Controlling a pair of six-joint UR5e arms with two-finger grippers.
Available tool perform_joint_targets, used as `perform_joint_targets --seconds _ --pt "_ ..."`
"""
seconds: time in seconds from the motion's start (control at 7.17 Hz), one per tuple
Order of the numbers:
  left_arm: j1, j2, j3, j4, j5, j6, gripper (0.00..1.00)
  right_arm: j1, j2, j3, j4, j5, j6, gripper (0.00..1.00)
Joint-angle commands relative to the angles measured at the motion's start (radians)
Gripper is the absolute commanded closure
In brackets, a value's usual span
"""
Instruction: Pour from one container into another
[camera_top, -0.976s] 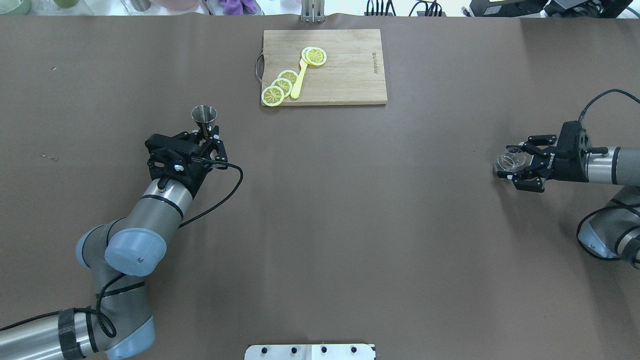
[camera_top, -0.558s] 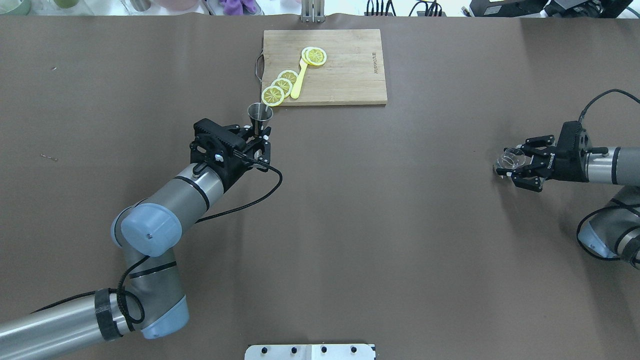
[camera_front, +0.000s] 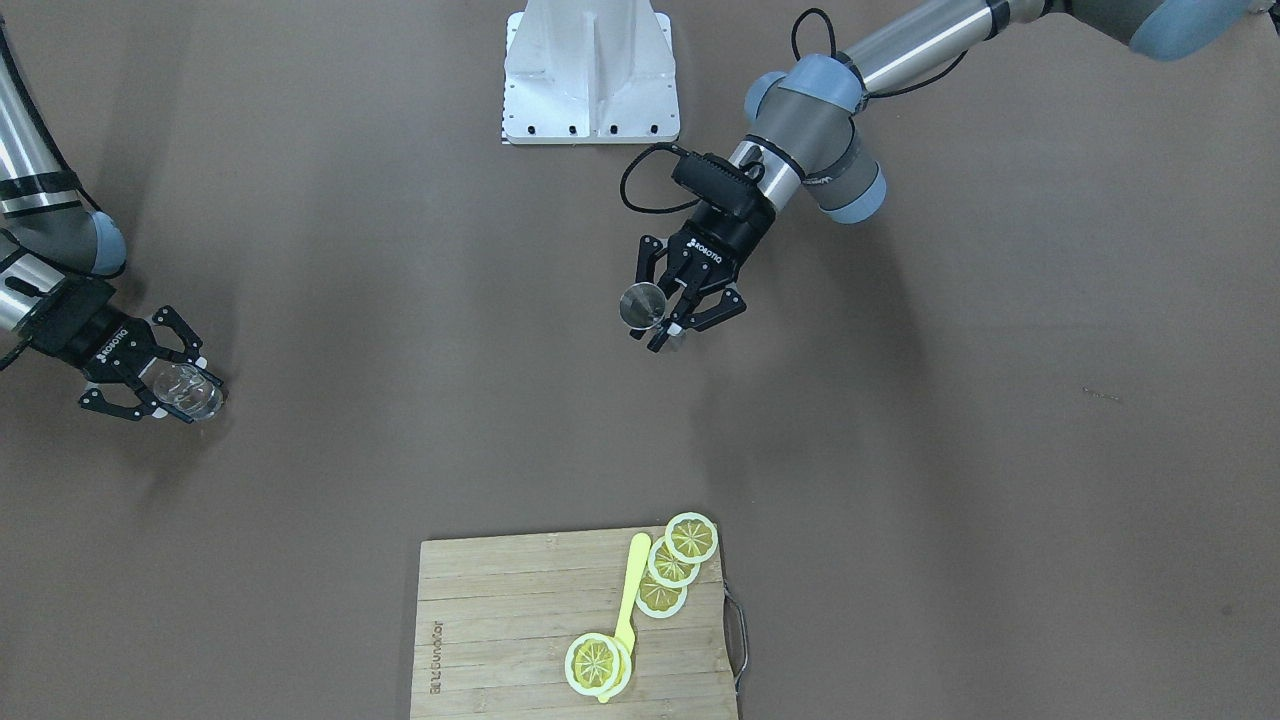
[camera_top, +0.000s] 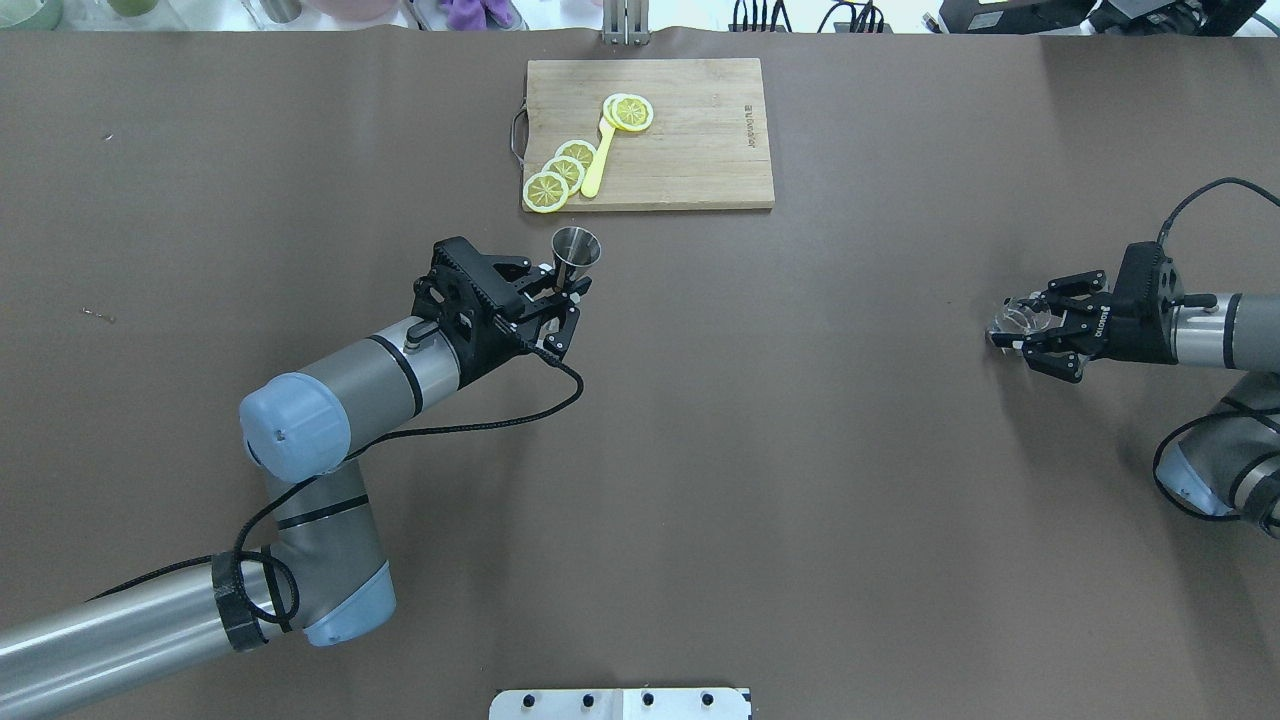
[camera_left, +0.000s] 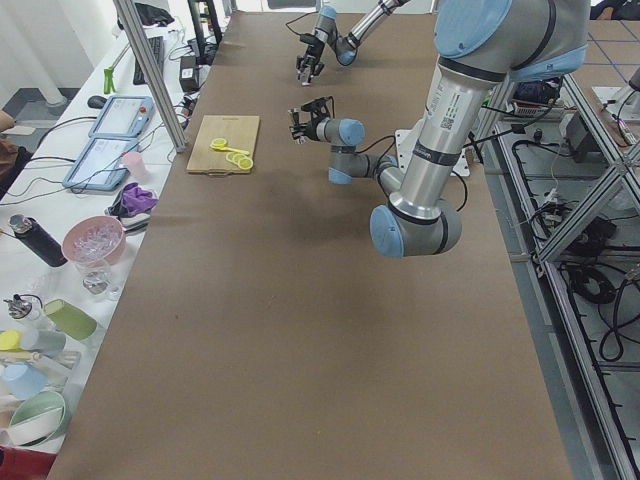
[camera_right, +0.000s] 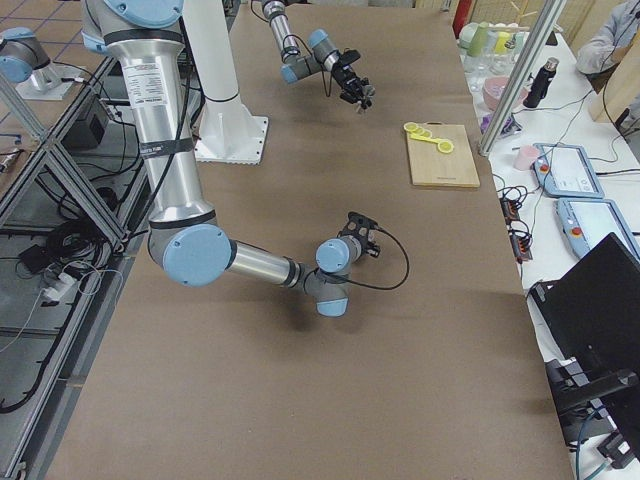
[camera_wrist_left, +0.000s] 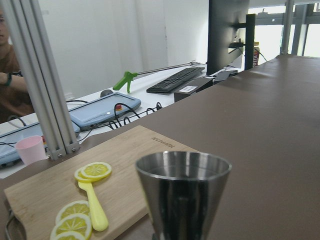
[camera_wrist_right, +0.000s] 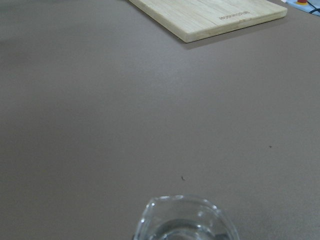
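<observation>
- The left gripper (camera_top: 566, 291) has its jaws clamped on the narrow lower part of a little steel jigger (camera_top: 577, 248), so nothing loose there.
- The jigger is upright with its mouth up. It's held in the air just off the cutting board (camera_top: 690, 150), near the corner with the lemon slices (camera_top: 556, 178), and isn't touching the board.
- The left wrist view shows the cup from right behind, but I can't see whether anything is in it.
- Way over on the other side of the tabletop (camera_top: 760, 450), the right gripper (camera_top: 1019, 331) has its jaws closed in around a small clear glass (camera_top: 1012, 318), one finger on each side.
- The glass is low down by the tabletop. I can't tell if it's actually resting on it.
- The two containers are well apart.
- There's also a yellow spoon (camera_top: 598, 162) lying on the board among the slices.
</observation>
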Motion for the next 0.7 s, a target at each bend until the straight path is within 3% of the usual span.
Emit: perform_joint_targets --seconds 0.0,0.42,0.56 --pt "0.002 0.003 0.002 -0.005 -0.103 0.007 1.00 0.002 0.000 0.011 0.001 0.000 0.003 0.66" --pt "0.010 -0.002 0.012 -0.002 -0.135 0.009 1.00 0.005 0.002 0.057 -0.002 0.002 0.045 0.77" --pt "0.013 0.004 0.033 -0.021 -0.146 0.009 1.00 0.009 0.002 0.072 -0.010 0.005 0.050 0.90"
